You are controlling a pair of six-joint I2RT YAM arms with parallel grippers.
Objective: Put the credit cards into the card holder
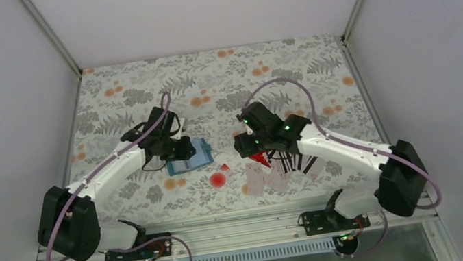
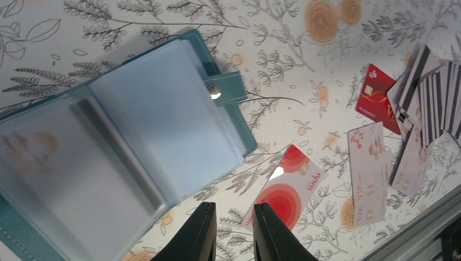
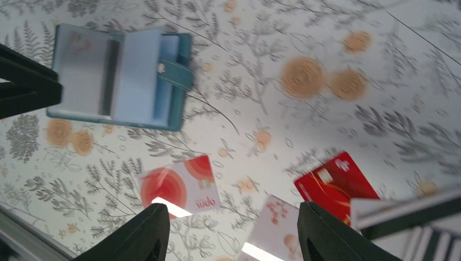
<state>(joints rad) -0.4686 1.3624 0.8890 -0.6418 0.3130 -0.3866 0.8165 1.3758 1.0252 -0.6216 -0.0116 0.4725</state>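
The blue card holder [image 2: 163,119] lies open on the flowered cloth, clear sleeves up and tab to the right; it also shows as the holder [image 1: 194,155] and the holder [image 3: 136,76]. My left gripper [image 2: 235,205] hovers over its back part, jaws a narrow gap apart with nothing between. A white card with red circles [image 2: 285,190] lies just right of it. The red card [image 3: 337,187], a pale card [image 3: 274,223] and striped cards [image 2: 435,92] overlap further right. My right gripper [image 3: 231,206] hangs open and empty above the cards, between the circle card [image 3: 179,185] and the red card.
A metal rail [image 1: 230,231] runs along the table's near edge, close to the card pile [image 1: 283,172]. White walls close the sides and back. The left arm's dark end [image 3: 22,87] shows beside the holder in the right wrist view.
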